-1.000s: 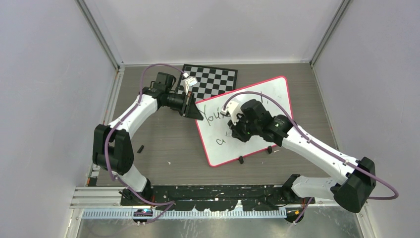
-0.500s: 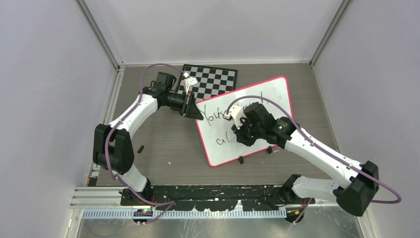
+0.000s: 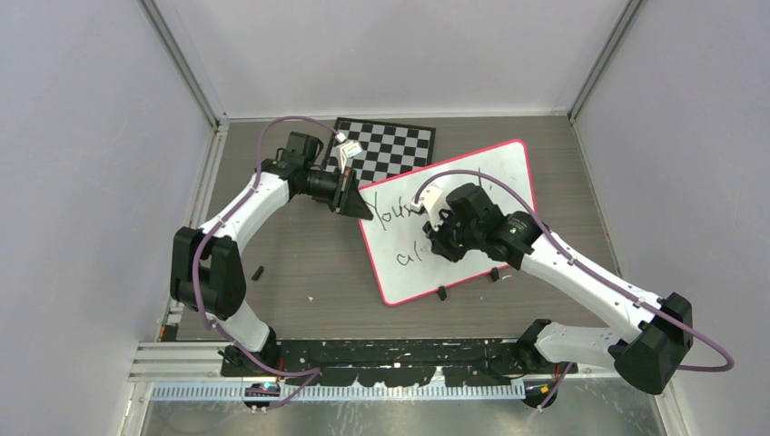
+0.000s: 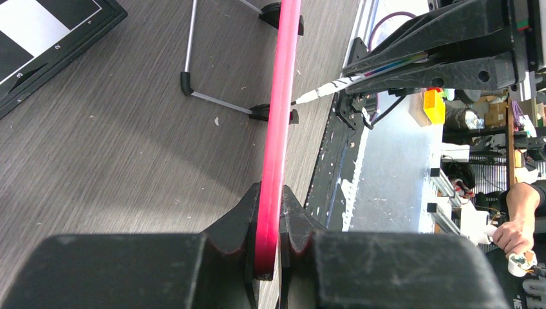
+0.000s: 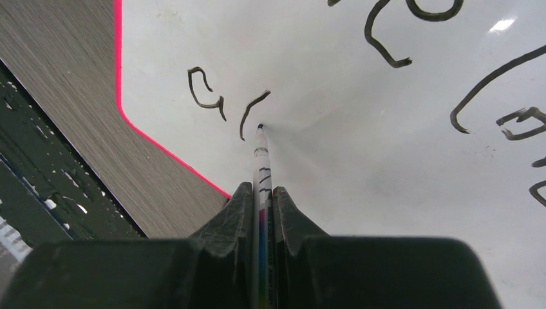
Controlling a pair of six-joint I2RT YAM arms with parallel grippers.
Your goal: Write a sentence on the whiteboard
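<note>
The whiteboard [image 3: 490, 173], white with a pink-red frame, lies tilted on the table. My left gripper [image 3: 361, 211] is shut on its left frame edge [image 4: 280, 116], the frame pinched between both fingers [image 4: 270, 193]. My right gripper [image 3: 436, 238] is shut on a thin white marker [image 5: 263, 174]. The marker's tip [image 5: 259, 127] touches the board just right of the letters "al" [image 5: 206, 96]. The sentence shows as "You're" [image 3: 392, 213] on the upper line and "al" [image 3: 409, 257] below it. The right arm hides the rest of the upper line.
A black-and-white checkerboard [image 3: 390, 147] lies behind the whiteboard, next to the left wrist. Two black clips [image 3: 442, 292] sit on the board's near edge. A small black piece [image 3: 259, 272] lies on the table at left. Wire stand legs [image 4: 190, 58] show under the board.
My right gripper dipped toward the board's near edge with the marker and came back up beside the "al". The left arm and the board have not moved.
</note>
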